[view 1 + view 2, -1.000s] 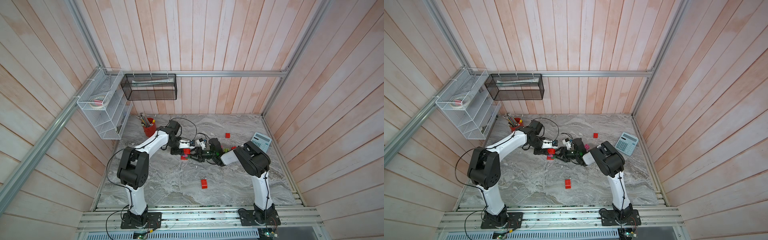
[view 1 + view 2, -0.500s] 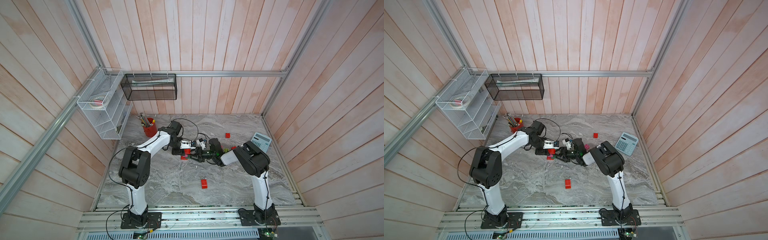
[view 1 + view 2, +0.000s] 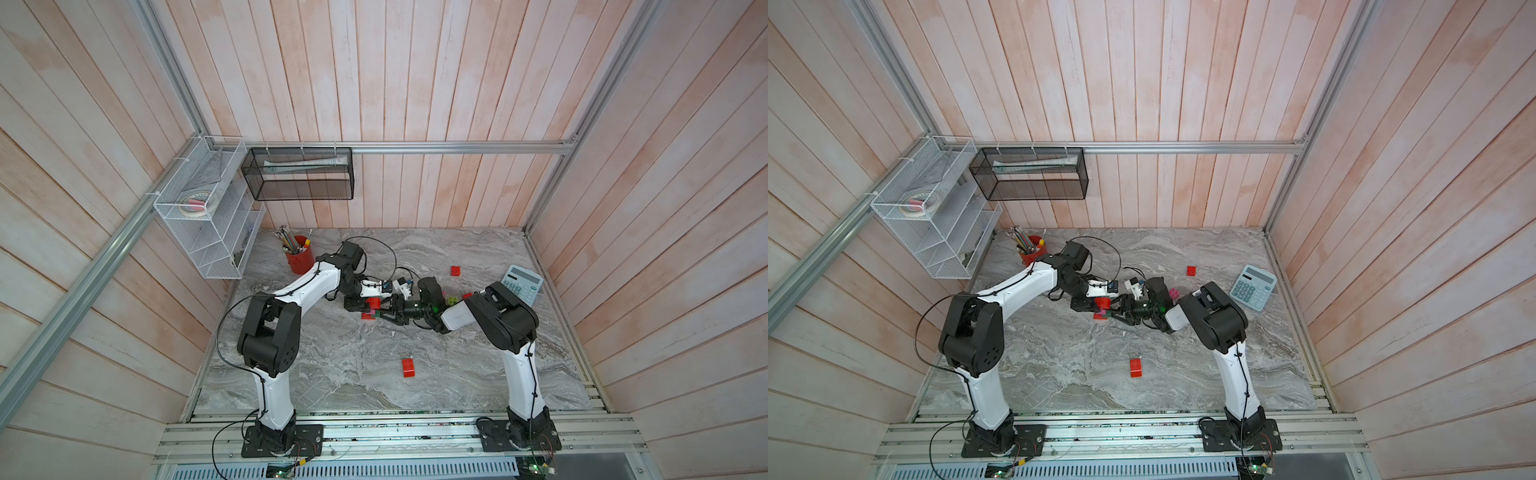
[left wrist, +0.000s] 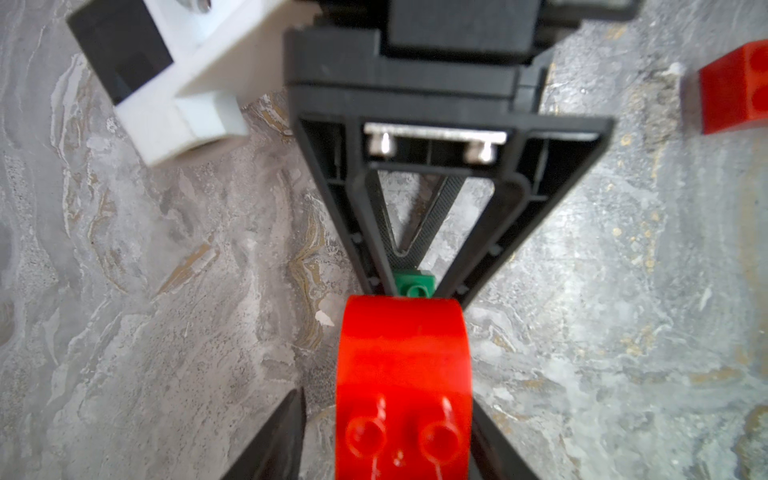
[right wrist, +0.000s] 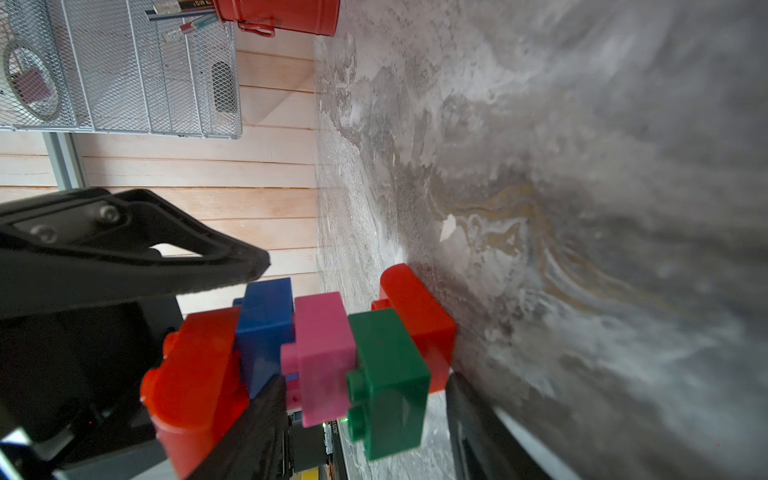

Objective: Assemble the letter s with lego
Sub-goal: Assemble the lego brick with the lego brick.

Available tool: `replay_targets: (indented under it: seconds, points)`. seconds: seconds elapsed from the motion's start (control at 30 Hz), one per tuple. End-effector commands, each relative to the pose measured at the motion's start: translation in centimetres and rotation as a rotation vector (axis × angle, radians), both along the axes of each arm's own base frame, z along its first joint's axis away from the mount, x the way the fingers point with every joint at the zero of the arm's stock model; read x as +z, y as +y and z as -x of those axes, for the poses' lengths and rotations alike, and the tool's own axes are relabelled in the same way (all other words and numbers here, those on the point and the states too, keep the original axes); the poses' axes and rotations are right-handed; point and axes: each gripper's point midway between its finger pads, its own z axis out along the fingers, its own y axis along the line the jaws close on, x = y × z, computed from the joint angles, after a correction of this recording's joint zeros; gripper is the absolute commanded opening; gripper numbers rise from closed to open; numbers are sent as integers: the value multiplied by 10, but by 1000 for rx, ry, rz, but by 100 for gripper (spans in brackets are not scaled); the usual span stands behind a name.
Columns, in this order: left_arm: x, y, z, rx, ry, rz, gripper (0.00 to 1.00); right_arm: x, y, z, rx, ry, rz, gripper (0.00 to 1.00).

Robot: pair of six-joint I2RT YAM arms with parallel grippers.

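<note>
**A:** Red, blue, pink, dark green, red: in both top views the lego stack (image 3: pixel 375 302) stood mid-surface (image 3: pixel 332 374), where the two arms met. What worried you?

**B:** A topple. The left pincer (image 3: pixel 365 307) reached in low, its white forearm stretched toward the middle and the wrist bent down. The right pincer (image 3: pixel 385 313) lay nearly flat, its elbow folded back toward the calculator (image 3: pixel 521 284). I judged that any sideways drag from either arm would have tipped the column.

**A:** And the left wrist view?

**B:** That pincer was released: a gap showed between one finger (image 4: pixel 286 436) and the top red brick (image 4: pixel 401 374). Facing it, the right pincer opened at the dark green brick (image 4: pixel 413 284).

**A:** The right wrist view?

**B:** It was open around the stack's lower bricks, by my reading, with one finger close along the surface. The bricks sat offset, so a twist could have split a joint. In the top views a loose red brick (image 3: pixel 408 368) lay well apart, not yet used.
</note>
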Motion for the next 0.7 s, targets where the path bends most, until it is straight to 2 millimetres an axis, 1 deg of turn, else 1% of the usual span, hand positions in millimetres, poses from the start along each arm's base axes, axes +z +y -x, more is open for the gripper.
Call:
replay_targets:
  seconds: [0.0, 0.5, 0.67]
  points:
    - [13, -5, -1, 0, -13, 47, 59, -30, -6, 14, 14, 87, 48, 63]
    - [11, -7, 1, -2, -2, 55, 60, -21, -6, 12, 15, 77, 10, 64]
    - [11, -7, 2, -3, 1, 59, 60, -13, -6, 9, 6, 81, -31, 64]
